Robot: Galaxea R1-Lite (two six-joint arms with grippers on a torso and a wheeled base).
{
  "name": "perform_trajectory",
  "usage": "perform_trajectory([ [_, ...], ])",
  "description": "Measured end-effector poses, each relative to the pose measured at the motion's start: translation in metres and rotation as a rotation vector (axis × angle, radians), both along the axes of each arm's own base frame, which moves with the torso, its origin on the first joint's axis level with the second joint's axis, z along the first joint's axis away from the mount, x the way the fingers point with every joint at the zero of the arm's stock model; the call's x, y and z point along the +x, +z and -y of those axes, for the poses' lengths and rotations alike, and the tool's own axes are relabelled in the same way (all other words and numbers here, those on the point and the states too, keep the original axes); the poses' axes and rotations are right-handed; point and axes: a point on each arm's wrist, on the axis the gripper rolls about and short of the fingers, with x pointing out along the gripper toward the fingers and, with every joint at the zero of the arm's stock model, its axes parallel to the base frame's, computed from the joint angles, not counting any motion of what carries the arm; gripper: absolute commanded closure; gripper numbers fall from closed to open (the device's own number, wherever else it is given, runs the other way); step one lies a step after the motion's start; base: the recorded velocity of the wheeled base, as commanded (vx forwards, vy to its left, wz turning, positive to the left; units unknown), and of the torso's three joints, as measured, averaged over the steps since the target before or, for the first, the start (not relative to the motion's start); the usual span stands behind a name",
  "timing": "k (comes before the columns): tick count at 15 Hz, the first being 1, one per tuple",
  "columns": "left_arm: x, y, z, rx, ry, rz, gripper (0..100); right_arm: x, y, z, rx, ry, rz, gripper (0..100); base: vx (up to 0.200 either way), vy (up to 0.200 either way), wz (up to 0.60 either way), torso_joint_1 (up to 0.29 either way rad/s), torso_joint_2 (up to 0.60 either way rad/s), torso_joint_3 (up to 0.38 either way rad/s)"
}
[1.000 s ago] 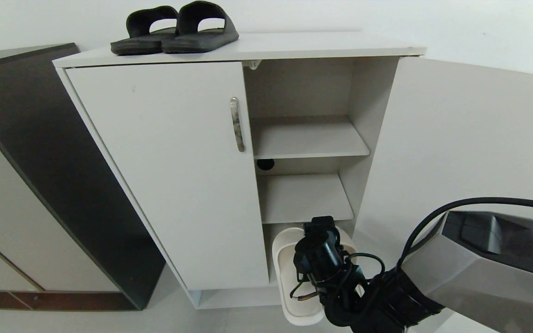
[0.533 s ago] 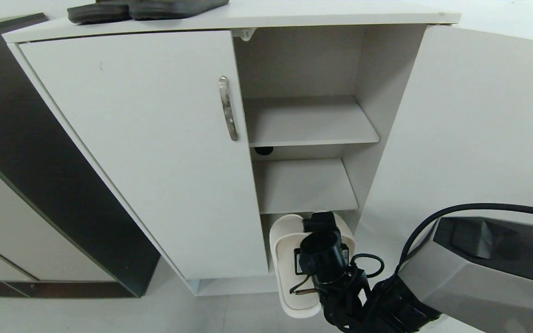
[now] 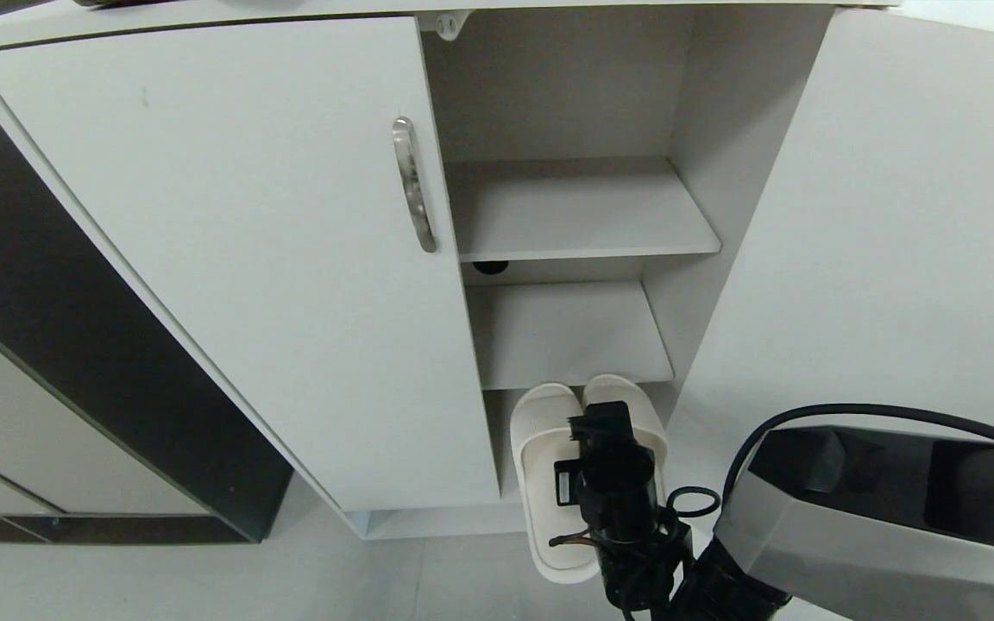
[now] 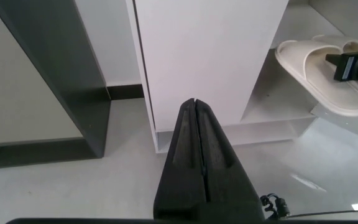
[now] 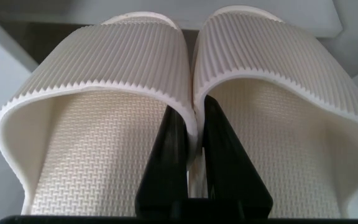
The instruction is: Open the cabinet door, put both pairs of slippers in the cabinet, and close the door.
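The right claw (image 5: 191,127) is clamped on the pair of white slippers (image 5: 104,81). Its two black fingers (image 5: 166,155) pinch the slippers' inner edges together, so the pair hangs side by side. The slippers' toes are at the front edge of the lower shelf (image 3: 566,332), and the heels stick out on the near side over the floor (image 3: 428,578). I cannot tell if they touch the shelf. Above is a second shelf (image 3: 579,207). The right door (image 3: 877,216) stands wide open. The left door (image 3: 247,241) is closed, with a shiny handle (image 3: 413,185). The left claw (image 4: 194,124) has its fingers pressed together, gripping nothing, low over the floor near the left door. A dark panel (image 3: 74,328) leans to the left of the cabinet.
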Motion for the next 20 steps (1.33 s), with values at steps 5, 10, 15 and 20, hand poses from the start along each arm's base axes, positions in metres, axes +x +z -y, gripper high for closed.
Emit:
perform_trajectory([
  [5, 0.000, 0.000, 0.000, 0.000, 0.000, 0.000, 100, 0.001, -0.001, 0.001, 0.003, -0.003, 0.004, 100, 0.160, 0.000, 0.00, 0.001, 0.00, 0.000],
  [10, 0.000, 0.000, 0.000, 0.000, 0.000, 0.000, 100, 0.000, 0.016, 0.001, 0.009, 0.003, 0.067, 100, 0.200, 0.000, 0.00, 0.000, 0.00, 0.001],
  [15, 0.000, 0.000, 0.000, 0.000, 0.000, 0.000, 100, -0.003, 0.016, 0.005, 0.012, 0.012, 0.059, 100, 0.000, 0.000, 0.00, 0.000, 0.00, 0.000],
  [20, 0.000, 0.000, 0.000, 0.000, 0.000, 0.000, 100, 0.003, 0.012, 0.006, 0.001, 0.059, 0.043, 100, 0.000, 0.000, 0.00, 0.000, 0.00, 0.000],
])
